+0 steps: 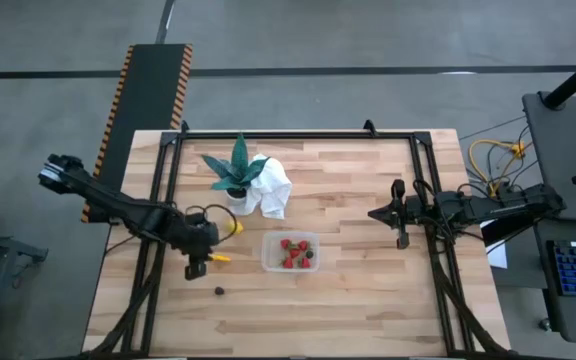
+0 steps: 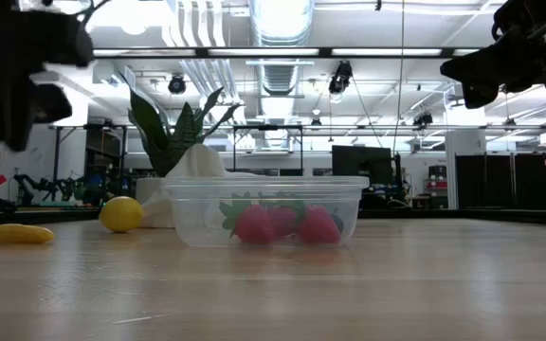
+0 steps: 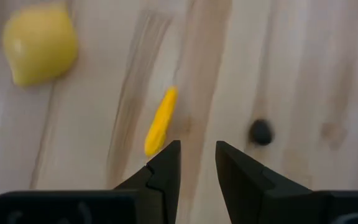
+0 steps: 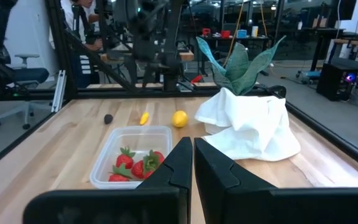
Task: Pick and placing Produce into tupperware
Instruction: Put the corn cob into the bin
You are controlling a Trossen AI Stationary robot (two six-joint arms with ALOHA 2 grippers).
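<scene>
The clear tupperware [image 1: 290, 252] stands mid-table with several red strawberries [image 2: 282, 224] inside. On the wood to its left lie a round yellow lemon [image 1: 233, 227], a yellow-orange elongated piece [image 1: 218, 258] and a tiny dark round one [image 1: 219, 291]. My left gripper [image 3: 197, 155] hovers open over the table, tilted downward, its tips just short of the elongated piece [image 3: 160, 121], with nothing between them. My right gripper [image 1: 400, 215] waits shut at the table's right side, well away from the tupperware [image 4: 132, 155].
A green spiky potted plant [image 1: 238, 170] with a white cloth [image 1: 271, 190] beside it stands behind the tupperware. A black frame [image 1: 298, 133] runs along the table's far and side edges. Bare wood [image 1: 348, 310] stretches across the near half.
</scene>
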